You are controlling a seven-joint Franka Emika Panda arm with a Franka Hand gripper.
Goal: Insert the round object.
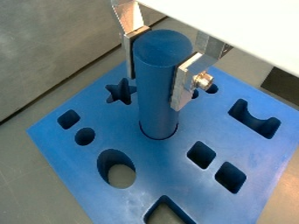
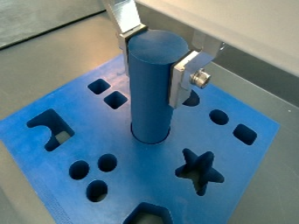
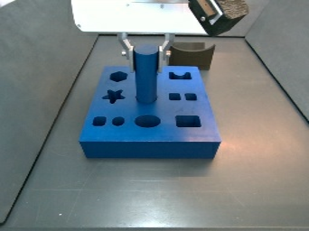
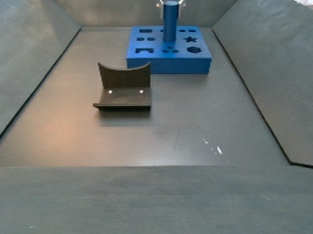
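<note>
The round object (image 1: 158, 87), a tall smooth blue cylinder peg, stands upright with its lower end in a round hole in the middle of the flat blue block (image 1: 263, 153). My gripper (image 1: 156, 70) is shut on the peg near its top, one silver finger on each side. Both wrist views show this; the peg (image 2: 152, 87), gripper (image 2: 155, 74) and block (image 2: 140, 166) appear there too. In a side view the peg (image 3: 146, 72) rises from the block (image 3: 151, 140) under the gripper (image 3: 145, 45). It also shows far off in a side view (image 4: 169, 18).
The block has other shaped holes: a star (image 1: 121, 91), a large oval hole (image 1: 115, 166), squares (image 1: 201, 156). The dark brown fixture (image 4: 123, 87) with a curved notch stands on the floor apart from the block (image 4: 171, 62), behind it in a side view (image 3: 191, 56). Grey walls enclose the floor.
</note>
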